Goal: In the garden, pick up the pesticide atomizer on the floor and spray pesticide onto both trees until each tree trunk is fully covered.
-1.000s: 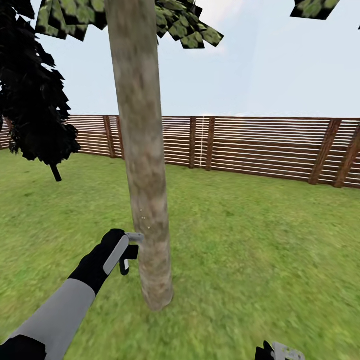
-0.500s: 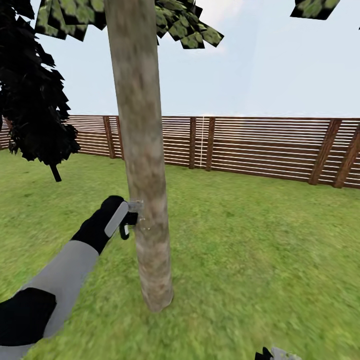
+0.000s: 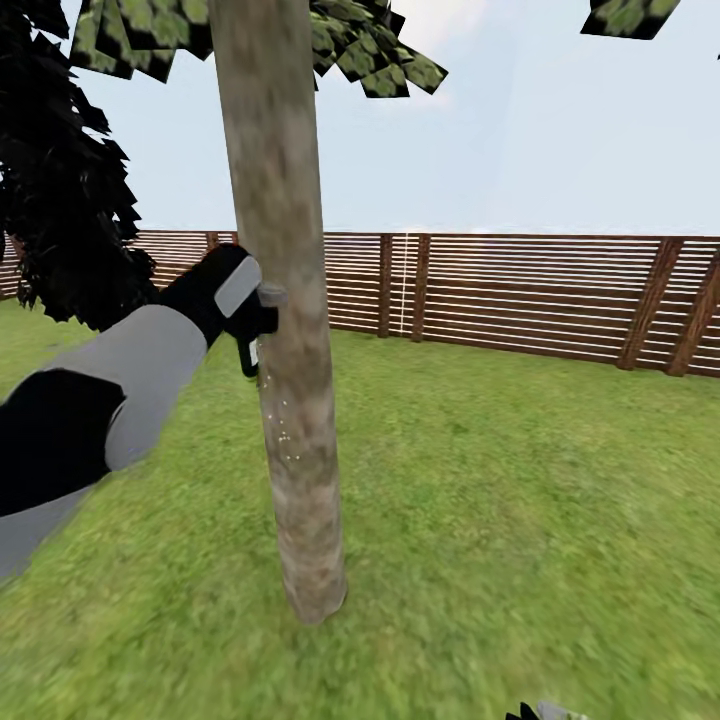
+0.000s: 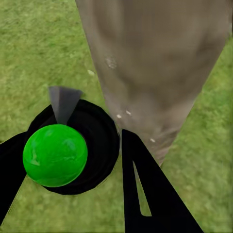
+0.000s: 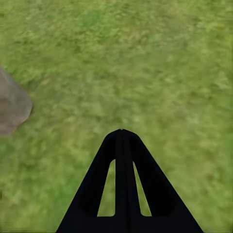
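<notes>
A thick grey-brown tree trunk [image 3: 290,400] rises in front of me on the garden lawn, with green leaves [image 3: 370,50] at its top. My left gripper [image 3: 240,305] is raised beside the trunk at fence height, shut on the black pesticide atomizer [image 3: 255,320]. Its grey nozzle [image 3: 271,295] is clear of the bark. White pesticide specks [image 3: 285,432] dot the trunk below the nozzle. In the left wrist view the atomizer [image 4: 73,145] sits between my black fingers [image 4: 145,194], close to the speckled trunk [image 4: 155,63]. My right gripper [image 5: 121,138] hangs low over grass, shut and empty.
A brown slatted fence [image 3: 520,290] bounds the lawn behind the tree. A dark, near-black tree [image 3: 60,200] stands at the left. Leaves of another canopy [image 3: 630,15] show at the upper right. Open grass [image 3: 520,500] stretches to the right.
My left arm has lifted the atomizer up along the trunk, from near knee height to fence height. White specks now show on the bark below it. The right arm stays low.
</notes>
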You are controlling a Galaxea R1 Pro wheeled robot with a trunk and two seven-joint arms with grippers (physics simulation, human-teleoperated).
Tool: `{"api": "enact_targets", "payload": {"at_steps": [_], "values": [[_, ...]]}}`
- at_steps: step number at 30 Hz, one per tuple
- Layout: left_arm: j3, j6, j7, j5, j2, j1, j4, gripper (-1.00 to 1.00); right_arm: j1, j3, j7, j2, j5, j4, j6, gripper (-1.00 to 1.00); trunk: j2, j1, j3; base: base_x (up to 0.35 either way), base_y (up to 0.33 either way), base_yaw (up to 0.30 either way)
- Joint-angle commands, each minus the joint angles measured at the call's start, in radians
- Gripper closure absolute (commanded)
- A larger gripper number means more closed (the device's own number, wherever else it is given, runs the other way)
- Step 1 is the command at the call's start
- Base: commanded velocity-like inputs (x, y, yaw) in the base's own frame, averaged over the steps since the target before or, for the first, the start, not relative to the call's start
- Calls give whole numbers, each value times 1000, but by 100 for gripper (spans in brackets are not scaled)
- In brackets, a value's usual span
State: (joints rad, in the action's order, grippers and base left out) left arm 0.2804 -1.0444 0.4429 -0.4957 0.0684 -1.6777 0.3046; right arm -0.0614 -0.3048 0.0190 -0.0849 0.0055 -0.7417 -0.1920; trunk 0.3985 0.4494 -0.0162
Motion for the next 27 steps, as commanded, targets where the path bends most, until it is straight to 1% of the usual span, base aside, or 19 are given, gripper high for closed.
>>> {"api": "enact_targets", "payload": {"at_steps": [1, 4, 7, 8, 9, 14, 18, 21, 22, 26, 27], "values": [[7, -3, 7, -12, 4, -33, -28, 100, -1, 1, 2, -1, 1, 3, -3, 100, 1, 1, -2, 0, 0, 0], [7, -3, 7, -12, 14, -126, -77, 100, -1, 7, 1, -1, 1, 7, -3, 100, 1, 1, -2, 0, 0, 0], [5, -3, 7, -12, 18, -183, -119, 100, -1, 8, 1, -1, 1, 8, -3, 100, 1, 1, -2, 0, 0, 0], [5, -3, 7, -12, 24, -204, -134, 100, -1, 9, 1, -1, 0, 8, -3, 100, 1, 1, -2, 0, 0, 0], [5, -3, 7, -12, 29, -217, -142, 100, -1, 9, 1, -1, 0, 9, -3, 100, 1, 1, -2, 0, 0, 0], [2, -3, 7, -12, 38, -281, -166, 100, -1, 9, 0, -1, -1, 9, -3, 100, 1, 1, -2, 0, 0, 0], [1, -3, 7, -12, 49, -296, -170, 100, -1, 7, -1, -1, -3, 9, -3, 100, 1, 1, -2, 0, 0, 0], [-1, -3, 7, -12, 65, -291, -170, 100, -1, 6, -1, -1, -4, 8, -3, 100, 1, 1, -2, 0, 0, 0], [-1, -3, 7, -12, 67, -277, -169, 100, -1, 6, -1, -1, -5, 9, -3, 100, 1, 1, -2, 0, 0, 0], [0, -3, 8, -13, 64, -135, -161, 100, -2, 7, -1, -2, -5, 10, -3, 100, 1, 1, -2, 0, 0, 0], [1, -3, 7, -13, 63, -77, -154, 100, -2, 7, -1, -2, -4, 10, -3, 100, 1, 1, -2, 0, 0, 0]]}}
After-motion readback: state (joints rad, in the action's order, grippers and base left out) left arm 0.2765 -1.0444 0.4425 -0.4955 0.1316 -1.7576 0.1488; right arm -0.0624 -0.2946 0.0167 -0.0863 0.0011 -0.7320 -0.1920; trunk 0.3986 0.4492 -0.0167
